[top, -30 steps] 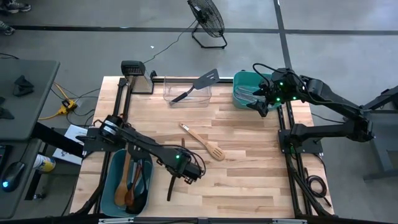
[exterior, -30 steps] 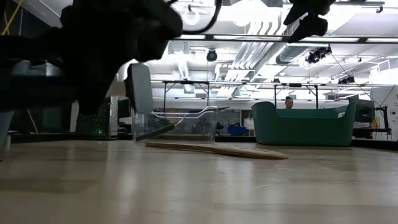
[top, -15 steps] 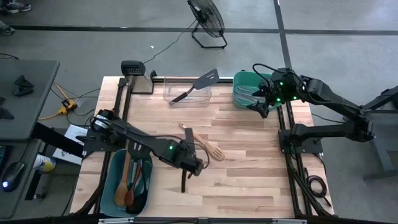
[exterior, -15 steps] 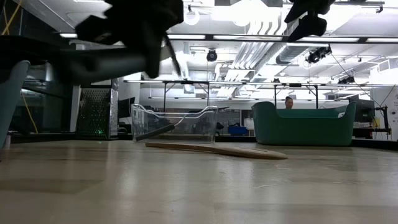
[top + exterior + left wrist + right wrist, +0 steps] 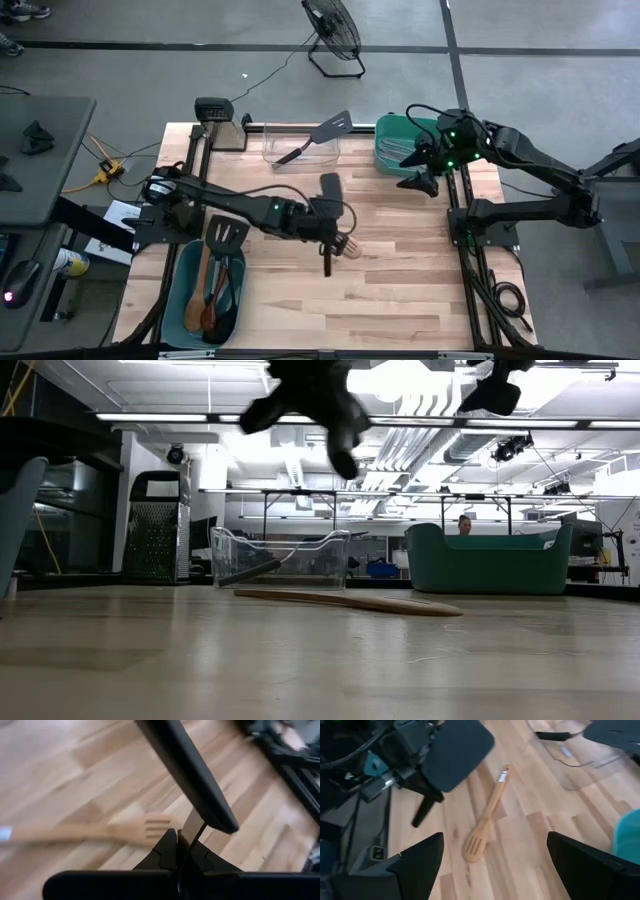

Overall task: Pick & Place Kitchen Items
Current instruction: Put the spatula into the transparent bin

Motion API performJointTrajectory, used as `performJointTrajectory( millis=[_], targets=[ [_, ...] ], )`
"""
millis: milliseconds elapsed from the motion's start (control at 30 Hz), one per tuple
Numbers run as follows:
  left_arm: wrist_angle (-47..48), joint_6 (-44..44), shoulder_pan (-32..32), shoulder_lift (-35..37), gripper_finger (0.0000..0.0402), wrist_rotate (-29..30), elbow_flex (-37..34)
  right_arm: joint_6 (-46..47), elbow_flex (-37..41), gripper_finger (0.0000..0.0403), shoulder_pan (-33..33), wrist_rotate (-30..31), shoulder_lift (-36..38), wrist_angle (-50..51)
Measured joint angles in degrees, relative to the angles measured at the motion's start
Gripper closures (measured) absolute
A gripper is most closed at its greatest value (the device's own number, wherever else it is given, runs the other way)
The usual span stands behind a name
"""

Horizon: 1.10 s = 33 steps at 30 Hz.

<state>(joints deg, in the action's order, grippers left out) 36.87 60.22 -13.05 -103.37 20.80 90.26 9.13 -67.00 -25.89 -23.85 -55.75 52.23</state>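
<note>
High view: left gripper (image 5: 326, 224) clamped on a black turner (image 5: 329, 190), raised over the worktop's middle above the wooden slotted spatula (image 5: 345, 243); right gripper (image 5: 418, 178) spread wide, holding nothing, beside the green tub (image 5: 385, 150) near the far right corner. Left wrist view: fingers (image 5: 167, 851) pinch the turner's handle, spatula on the boards below.

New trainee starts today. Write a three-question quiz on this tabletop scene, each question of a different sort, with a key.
1. True or false: the left gripper is shut on a black turner.
2. Which lies flat on the table? A) a metal whisk B) a wooden slotted spatula C) a black ladle
3. Fill in: the right gripper is open beside the ____ tub.

Key: 1 true; 2 B; 3 green
</note>
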Motion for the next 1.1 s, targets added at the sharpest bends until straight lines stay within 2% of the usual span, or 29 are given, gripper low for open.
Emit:
performJointTrajectory(
  millis=[200,300,467,700,1100],
  targets=[
    [-9.64,-12.28,1.04,0.0,0.0401,-0.07,0.0,-0.37,0.0,0.0054,0.01,-5.32,0.0,-1.19],
    [-13.35,-15.42,1.47,-0.04,0.0401,0.55,0.0,-0.4,0.0,0.0054,0.0,-7.5,0.0,-2.23],
    [-12.94,-15.77,3.32,0.13,0.0401,4.16,-0.03,-0.4,0.0,0.0054,0.0,-7.94,0.0,-2.49],
    [-12.78,-23.82,8.94,2.33,0.0401,3.92,-0.07,-0.4,0.0,0.0054,0.0,-7.61,0.02,-3.81],
    [-9.96,-39.47,21.33,3.96,0.0401,2.91,-0.09,0.14,-0.02,0.0054,0.01,4.23,0.02,-4.55]
  ],
)
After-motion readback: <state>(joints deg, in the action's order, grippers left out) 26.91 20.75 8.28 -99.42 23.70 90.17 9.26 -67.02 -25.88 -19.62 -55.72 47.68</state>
